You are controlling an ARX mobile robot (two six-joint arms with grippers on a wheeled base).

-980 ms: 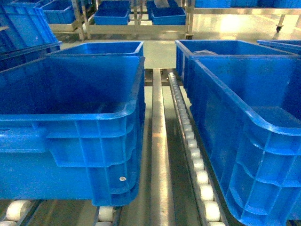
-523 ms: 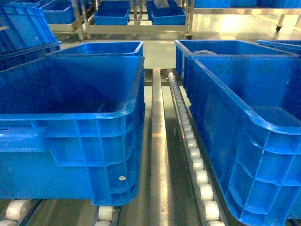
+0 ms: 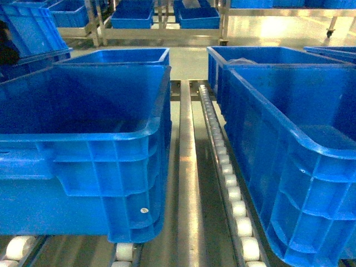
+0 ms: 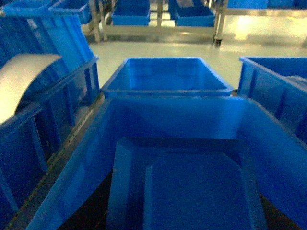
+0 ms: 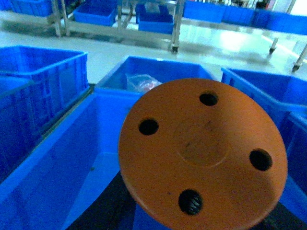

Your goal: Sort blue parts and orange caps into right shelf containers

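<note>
Orange filled the right wrist view: a round cap [image 5: 202,154] with four holes, flat face to the camera, above the near right crate [image 3: 295,161]. Its hand was mostly hidden, so whether it gripped the cap I could not tell. At the left wrist, a blue part [image 4: 187,191] sat over the left crate [image 3: 83,150]; that hand was mostly hidden too. Rollers [image 3: 225,167] ran between the crates.

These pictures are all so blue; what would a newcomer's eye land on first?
First, the big orange disc with four dark holes, filling the right wrist view above a blue crate. Next, the two large bright-blue crates in the head view, one on the left and one on the right, with a line of white rollers running between them. Only a little of each gripper shows, dark at the bottom of its wrist view.
</note>
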